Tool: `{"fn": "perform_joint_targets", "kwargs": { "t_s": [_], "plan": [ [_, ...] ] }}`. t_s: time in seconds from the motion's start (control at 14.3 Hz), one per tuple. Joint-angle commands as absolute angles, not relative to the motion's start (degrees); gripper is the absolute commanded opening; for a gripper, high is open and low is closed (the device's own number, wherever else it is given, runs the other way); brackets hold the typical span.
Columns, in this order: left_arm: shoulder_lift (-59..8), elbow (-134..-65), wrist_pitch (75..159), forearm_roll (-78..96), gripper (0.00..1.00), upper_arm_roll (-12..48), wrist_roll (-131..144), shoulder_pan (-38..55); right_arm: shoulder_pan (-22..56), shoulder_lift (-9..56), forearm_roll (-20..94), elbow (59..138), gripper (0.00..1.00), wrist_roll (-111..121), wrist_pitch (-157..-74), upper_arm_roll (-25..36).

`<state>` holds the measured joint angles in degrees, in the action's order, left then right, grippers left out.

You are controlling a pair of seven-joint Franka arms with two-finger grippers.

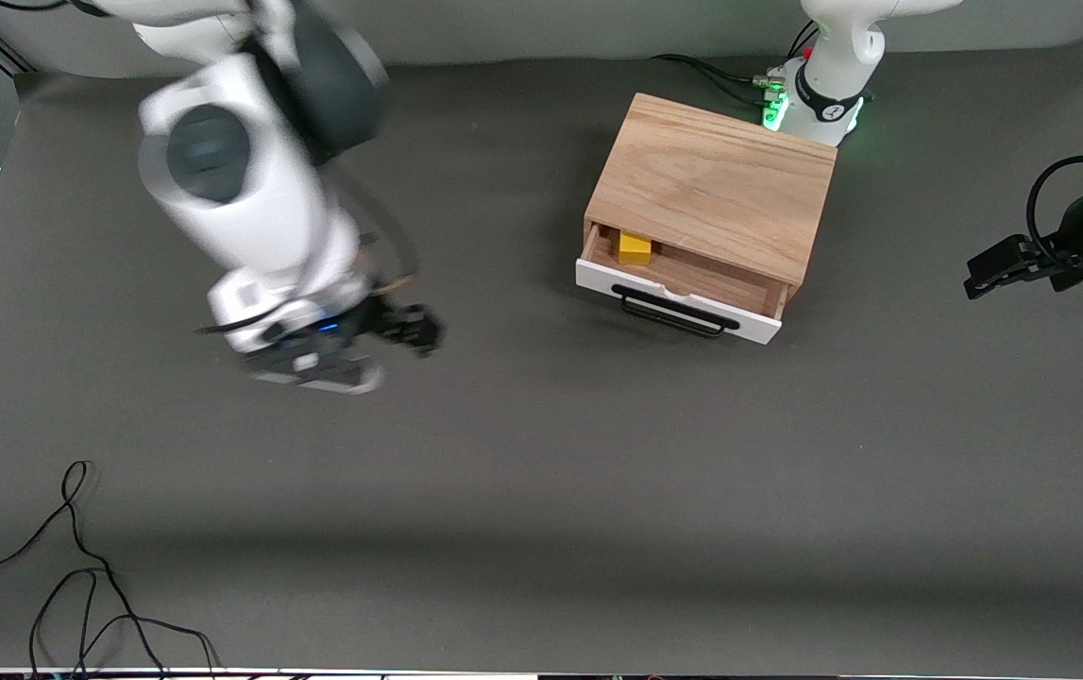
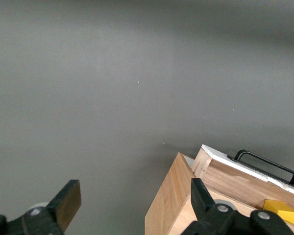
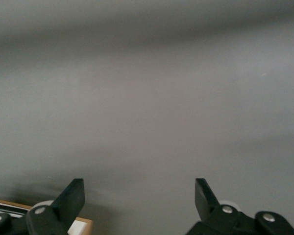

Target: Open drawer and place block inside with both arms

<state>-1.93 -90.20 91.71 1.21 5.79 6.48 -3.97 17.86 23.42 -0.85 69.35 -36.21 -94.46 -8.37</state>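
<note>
sitting in the open drawer (image 1: 683, 283), block (image 1: 635, 248), both wrist views showing left gripper (image 2: 132, 205), right gripper (image 3: 139, 203) spread

Grey table (image 1: 541, 491) bearing wooden box (image 1: 716, 184), cable (image 1: 78, 586)

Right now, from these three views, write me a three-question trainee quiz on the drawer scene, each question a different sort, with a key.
1. True or false: the block lies inside the drawer.
2. Multiple choice: the drawer is A) shut, B) pulled partly out, C) lifted out of the wooden box.
3. Short answer: what do the left gripper and right gripper hold?

Key: 1 true. 2 B. 3 Nothing; both stand open, the right gripper over bare table, the left gripper at the left arm's end, beside the box.
</note>
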Motion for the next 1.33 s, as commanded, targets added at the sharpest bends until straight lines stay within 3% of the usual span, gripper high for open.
{"fn": "perform_joint_targets", "kwargs": {
  "t_s": [0.0, 0.21, 0.35, 0.49, 0.7, 1.12, 1.26],
  "plan": [
    [-1.67, -90.26, 91.93, 1.06, 1.0, 6.06, 5.27, -4.22, 9.96, 14.09, 2.98, 79.61, 1.0, -28.23, -96.06, -8.53],
    [-0.71, -92.1, 93.77, -0.08, 1.0, 6.42, 5.27, -3.69, 8.61, 8.02, 3.16, 86.45, 1.0, -26.38, -98.6, -3.1],
    [0.0, -93.25, 94.39, 0.09, 1.0, 6.5, 5.27, -3.69, 8.7, 1.09, 4.65, 95.4, 1.0, -19.63, -102.72, 1.39],
    [-0.17, -92.99, 94.57, 0.09, 1.0, 6.5, 5.27, -3.69, 6.7, -3.94, 4.57, 101.49, 1.0, -18.02, -104.5, 2.37],
    [-0.61, -92.03, 94.22, 0.09, 1.0, 6.5, 5.27, -3.17, 3.87, -4.57, 4.57, 100.9, 1.0, -11.7, -99.15, 1.93],
    [-0.62, -92.02, 93.69, 0.09, 1.0, 6.5, 5.27, -3.25, 0.44, -3.25, 3.87, 98.27, 1.0, -5.19, -98.79, -0.62],
    [-0.62, -92.02, 93.52, 0.09, 1.0, 6.5, 5.19, -3.43, 0.44, -2.9, 2.99, 95.99, 1.0, -2.57, -94.95, -0.53]
  ]
}}
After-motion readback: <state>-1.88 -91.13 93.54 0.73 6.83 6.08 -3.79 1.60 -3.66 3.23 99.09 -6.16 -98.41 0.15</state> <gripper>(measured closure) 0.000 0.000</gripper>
